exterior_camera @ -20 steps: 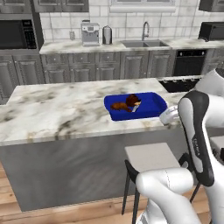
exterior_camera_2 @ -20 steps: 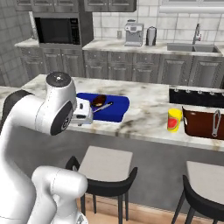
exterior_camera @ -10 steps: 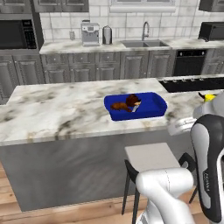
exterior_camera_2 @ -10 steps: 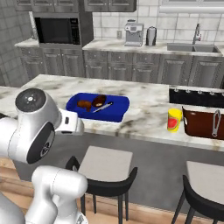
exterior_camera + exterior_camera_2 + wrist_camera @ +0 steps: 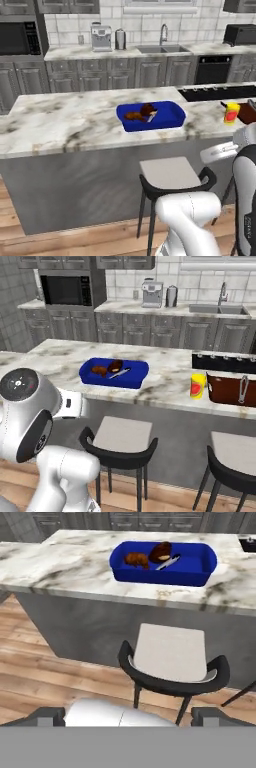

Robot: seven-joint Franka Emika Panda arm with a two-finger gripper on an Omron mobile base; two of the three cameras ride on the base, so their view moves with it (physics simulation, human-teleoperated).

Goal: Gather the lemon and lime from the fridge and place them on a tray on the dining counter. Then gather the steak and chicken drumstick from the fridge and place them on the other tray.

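So you've pulled the arm back from the dining counter (image 5: 65,125) — a second ago its wrist hung at the front edge beside the blue tray (image 5: 172,120), and now it is folded low, well clear of the counter, with the stool (image 5: 172,657) below the hand. The gripper (image 5: 127,716) stands wide open and holds nothing. The blue tray sits on the counter close to its front edge, unmoved, and in it lie two brown pieces, the steak (image 5: 161,552) and the chicken drumstick (image 5: 136,560), next to a metal utensil (image 5: 167,563). That reads as the meat step finished. Toward the counter's right end you have the red-brown tray (image 5: 227,390) with a yellow cup (image 5: 197,386) just beside it; whether the lemon and lime lie in that tray I cannot tell from here. The views themselves have hardly shifted.
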